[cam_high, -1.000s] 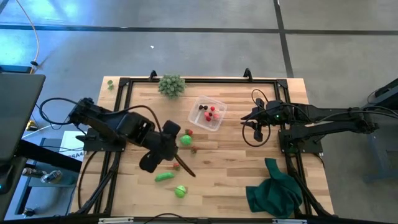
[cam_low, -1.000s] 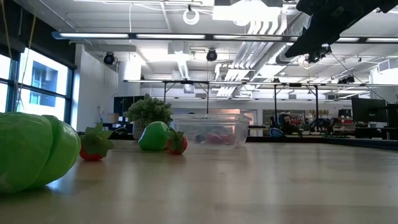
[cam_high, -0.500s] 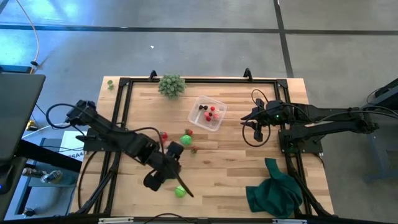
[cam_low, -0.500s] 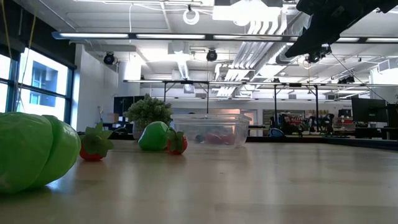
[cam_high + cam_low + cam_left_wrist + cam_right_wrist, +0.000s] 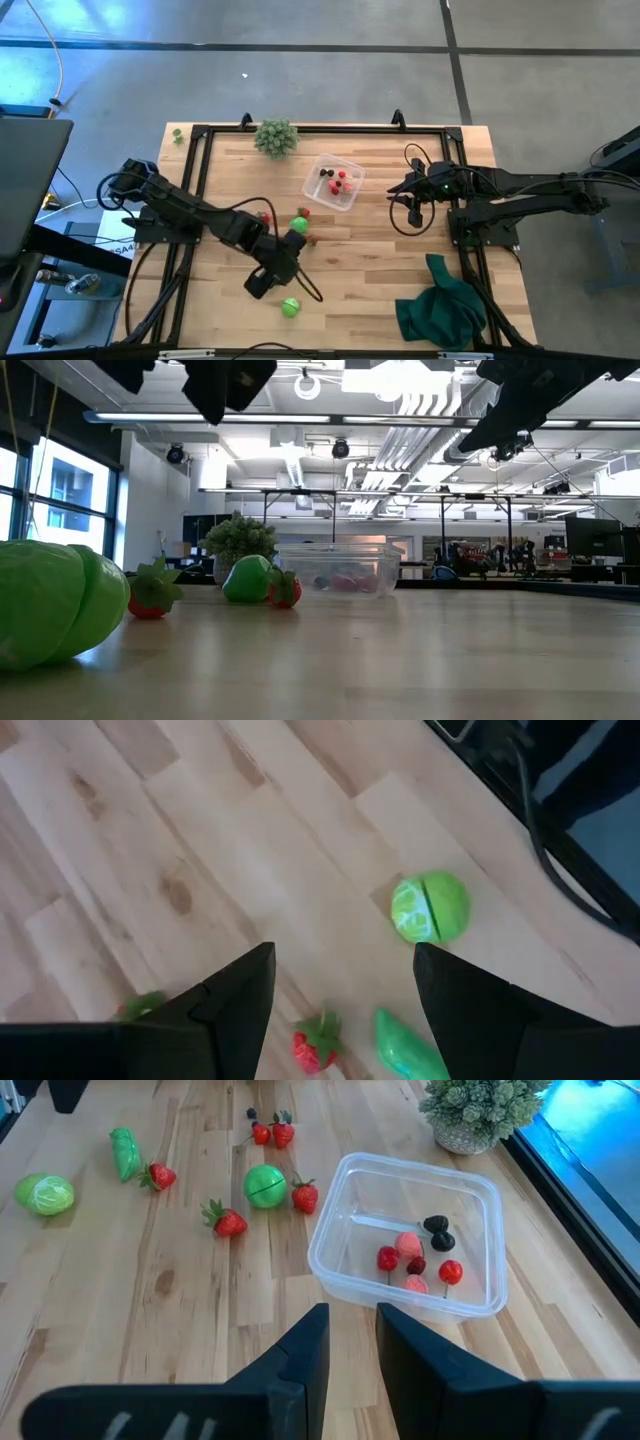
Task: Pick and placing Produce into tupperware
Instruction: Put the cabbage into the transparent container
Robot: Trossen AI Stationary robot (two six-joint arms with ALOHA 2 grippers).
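Note:
Produce lies loose on the wooden table: a split green ball (image 5: 290, 307) (image 5: 430, 907) (image 5: 50, 600), a green oblong piece (image 5: 405, 1045) (image 5: 125, 1152) with a strawberry (image 5: 315, 1048) beside it, and a round green piece (image 5: 298, 225) among more strawberries (image 5: 228, 1220). The clear tupperware (image 5: 352, 165) (image 5: 330, 1240) holds several red and dark berries. My left gripper (image 5: 345, 955) (image 5: 275, 270) hangs open above the oblong piece, fingers pointing down; the arm hides that piece in the high view. My right gripper (image 5: 352, 1310) (image 5: 393, 190) waits right of the tupperware, fingers a narrow gap apart.
A potted succulent plant (image 5: 275, 135) (image 5: 480, 1110) stands at the far edge behind the tupperware. A dark green cloth (image 5: 440, 305) is heaped at the near right corner. A black frame (image 5: 200, 135) runs along the table's edges. Bare wood lies between the tupperware and the cloth.
My left arm has stretched farther out over the table. Its gripper swung toward the near edge, then came back a little. It now covers the oblong piece in the high view and shows at the top of the low view. No produce has moved.

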